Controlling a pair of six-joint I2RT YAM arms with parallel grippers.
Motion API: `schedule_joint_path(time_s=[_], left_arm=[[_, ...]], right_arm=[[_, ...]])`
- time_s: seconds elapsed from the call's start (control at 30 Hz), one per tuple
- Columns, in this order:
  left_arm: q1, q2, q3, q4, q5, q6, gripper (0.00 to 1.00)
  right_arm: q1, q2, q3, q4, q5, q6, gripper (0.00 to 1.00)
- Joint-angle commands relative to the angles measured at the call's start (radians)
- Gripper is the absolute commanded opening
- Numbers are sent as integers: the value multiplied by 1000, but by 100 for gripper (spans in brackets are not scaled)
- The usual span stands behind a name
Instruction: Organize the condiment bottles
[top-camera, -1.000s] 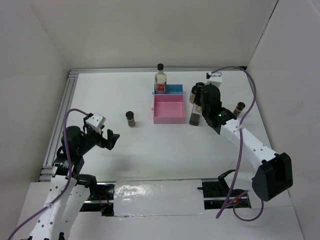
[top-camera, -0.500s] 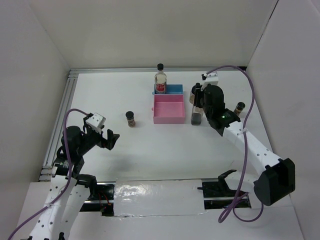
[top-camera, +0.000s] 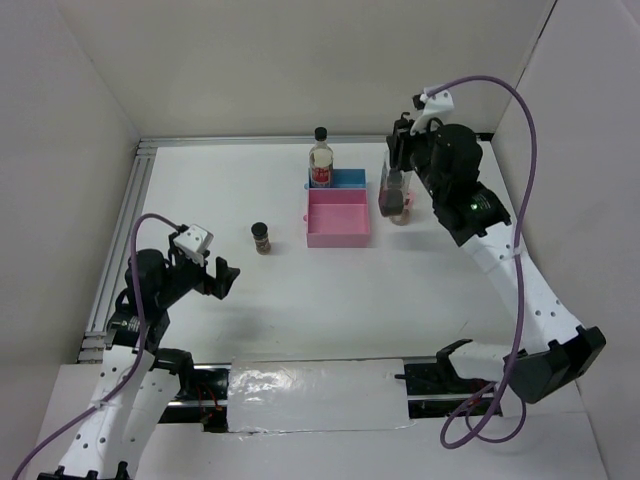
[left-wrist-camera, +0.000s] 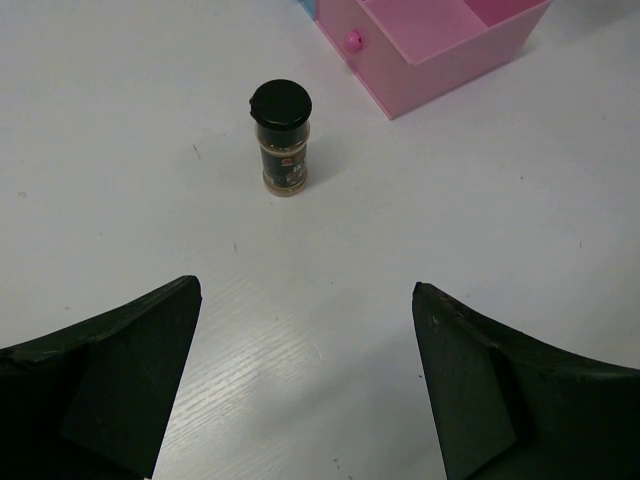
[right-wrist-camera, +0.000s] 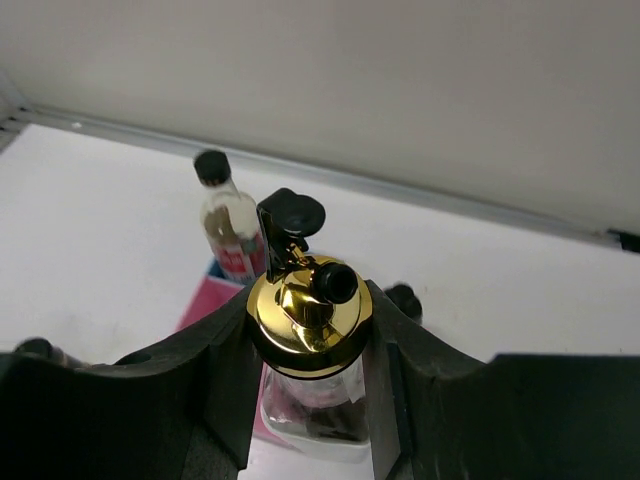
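Note:
My right gripper (top-camera: 396, 186) is shut on the tall clear gold-spouted bottle (top-camera: 395, 200) and holds it above the table, just right of the pink tray (top-camera: 338, 218). In the right wrist view the fingers (right-wrist-camera: 225, 360) clamp the bottle under its gold cap (right-wrist-camera: 308, 305). The red-labelled bottle with a black cap (top-camera: 321, 160) stands upright in the blue tray (top-camera: 351, 179); it also shows in the right wrist view (right-wrist-camera: 228, 215). A short dark black-capped jar (top-camera: 261, 237) stands left of the pink tray, ahead of my open, empty left gripper (left-wrist-camera: 305, 290). It shows in the left wrist view (left-wrist-camera: 282, 150).
Another black cap (right-wrist-camera: 403, 298) shows on the table beyond the held bottle. The pink tray's corner (left-wrist-camera: 430, 50) lies far right of the jar. White walls close in the table at the back and sides, with a metal rail (top-camera: 125, 240) along the left.
My right gripper has lifted the gold-spouted bottle off the table and carried it up and toward the back. The left arm has not moved.

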Motion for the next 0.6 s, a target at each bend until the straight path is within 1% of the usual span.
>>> schedule_joint_path(time_s=[0.0, 0.23, 0.4, 0.57], left_arm=[[5, 7, 40, 40, 1, 15, 99], [5, 36, 51, 46, 2, 33, 99], [5, 62, 56, 88, -19, 88, 99], [5, 88, 72, 89, -7, 95, 99]], right_arm=[[-4, 62, 148, 112, -65, -22, 0], [-13, 273, 283, 236, -123, -27, 0], [-37, 400, 321, 342, -149, -2, 0], [-50, 477, 367, 383, -168, 10, 0]])
